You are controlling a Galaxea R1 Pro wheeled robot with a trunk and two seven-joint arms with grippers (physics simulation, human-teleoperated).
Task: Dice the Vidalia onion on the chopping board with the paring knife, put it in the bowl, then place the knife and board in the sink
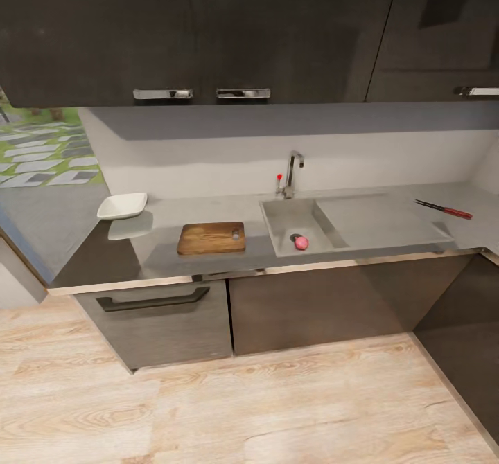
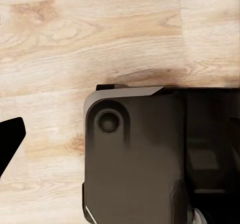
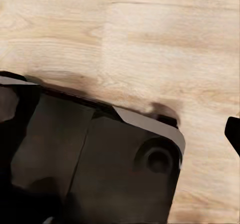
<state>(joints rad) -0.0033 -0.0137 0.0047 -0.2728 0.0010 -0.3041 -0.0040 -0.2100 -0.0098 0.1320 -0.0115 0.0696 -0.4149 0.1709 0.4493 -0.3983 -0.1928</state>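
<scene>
The pink-red Vidalia onion (image 1: 301, 242) lies in the sink (image 1: 285, 227) basin beside the drain. On the grey countertop (image 1: 166, 260), left of the sink, rests the dark-brown chopping board (image 1: 211, 237). The white bowl (image 1: 123, 205) stands further left. The red-handled paring knife (image 1: 443, 208) lies on the counter to the right of the drainboard. Neither gripper shows in the head view. Each wrist view looks down at the floor, with one dark fingertip (image 2: 11, 139) of the left gripper and one fingertip (image 3: 233, 133) of the right at the frame edge, and nothing between the fingers.
Dark upper cabinets (image 1: 201, 31) hang over the counter, and the chrome tap (image 1: 292, 172) stands behind the basin. Below are dark cabinet fronts and a drawer handle (image 1: 152, 301). Light wood floor (image 1: 263, 408) lies between me and the counter. My dark base (image 2: 150, 159) fills much of the lower part of both wrist views.
</scene>
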